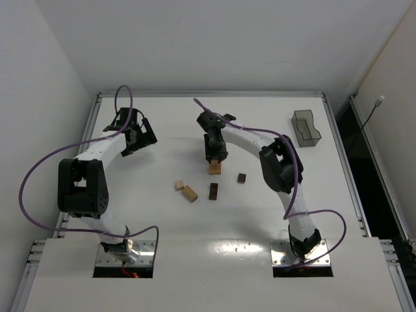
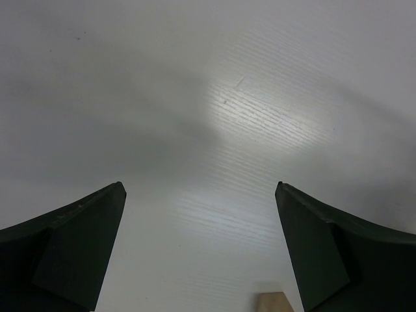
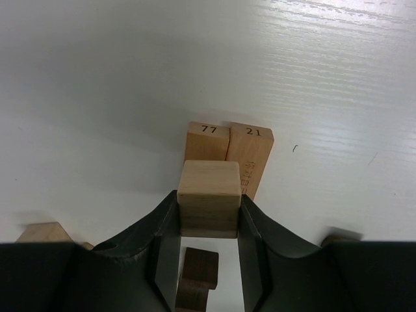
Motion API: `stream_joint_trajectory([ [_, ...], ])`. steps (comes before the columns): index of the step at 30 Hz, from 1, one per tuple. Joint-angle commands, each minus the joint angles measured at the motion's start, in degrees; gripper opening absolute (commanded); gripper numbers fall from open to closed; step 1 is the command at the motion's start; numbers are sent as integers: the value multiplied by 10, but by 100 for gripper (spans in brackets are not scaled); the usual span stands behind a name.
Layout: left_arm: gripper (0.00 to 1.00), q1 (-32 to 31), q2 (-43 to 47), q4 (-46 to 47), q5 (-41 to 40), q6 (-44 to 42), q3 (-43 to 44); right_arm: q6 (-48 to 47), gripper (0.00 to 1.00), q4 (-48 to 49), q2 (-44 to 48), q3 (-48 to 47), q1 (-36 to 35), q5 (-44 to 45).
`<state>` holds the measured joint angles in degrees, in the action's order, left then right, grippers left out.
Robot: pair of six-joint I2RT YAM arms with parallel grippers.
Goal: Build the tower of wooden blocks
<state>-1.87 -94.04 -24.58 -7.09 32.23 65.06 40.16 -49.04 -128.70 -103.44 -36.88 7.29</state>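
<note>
My right gripper (image 3: pixel 209 200) is shut on a light tan cube (image 3: pixel 209 183), gripping its two sides. Just beyond and below the cube, two tan oblong blocks marked 77 (image 3: pixel 207 140) and 21 (image 3: pixel 250 155) lie side by side on the table. Whether the cube touches them I cannot tell. In the top view the right gripper (image 1: pixel 214 154) hangs over that tan pair (image 1: pixel 214 169). My left gripper (image 1: pixel 137 137) is far off to the left, open and holding nothing (image 2: pixel 200 188). A tan block corner (image 2: pixel 273 303) shows at the bottom edge of its view.
Loose on the table lie a tan cube (image 1: pixel 180 185), a tan oblong (image 1: pixel 190 194), a dark oblong (image 1: pixel 213 190) and a dark cube (image 1: pixel 241 177). A translucent grey bin (image 1: pixel 306 128) stands at the back right. The dark oblong (image 3: pixel 199 272) lies on the near side of my right gripper.
</note>
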Motion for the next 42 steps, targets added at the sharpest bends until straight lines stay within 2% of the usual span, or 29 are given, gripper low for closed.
stream_joint_trajectory([
  [1, 100, 6, 2, 11, 4, 3, 9, 12, 0, 0, -8, -22, 1, 6],
  [20, 100, 6, -14, 16, 20, 3, 9, 2, 0, 0, -20, -17, 17, -10],
  [24, 100, 6, -14, 16, 20, 3, 9, -4, 26, 5, -20, -17, 17, -22],
  [27, 100, 6, -14, 16, 20, 3, 9, -11, 41, 10, -20, -17, 17, -27],
  [28, 100, 6, -19, 16, 20, 3, 9, -11, 50, 10, -20, -17, 17, -32],
  [30, 100, 6, -19, 16, 20, 3, 9, -16, 57, 10, -20, -12, 17, -32],
  [31, 100, 6, -19, 16, 20, 3, 9, -16, 63, 10, -14, -12, 17, -32],
  [35, 100, 6, -19, 16, 20, 3, 9, -30, 70, 17, 9, -12, 12, -32],
  [38, 100, 6, -19, 16, 20, 3, 9, -51, 70, 35, 48, 19, 0, -27],
  [42, 100, 6, -8, 16, 20, 3, 9, -94, 71, 81, 177, 86, -6, -33],
])
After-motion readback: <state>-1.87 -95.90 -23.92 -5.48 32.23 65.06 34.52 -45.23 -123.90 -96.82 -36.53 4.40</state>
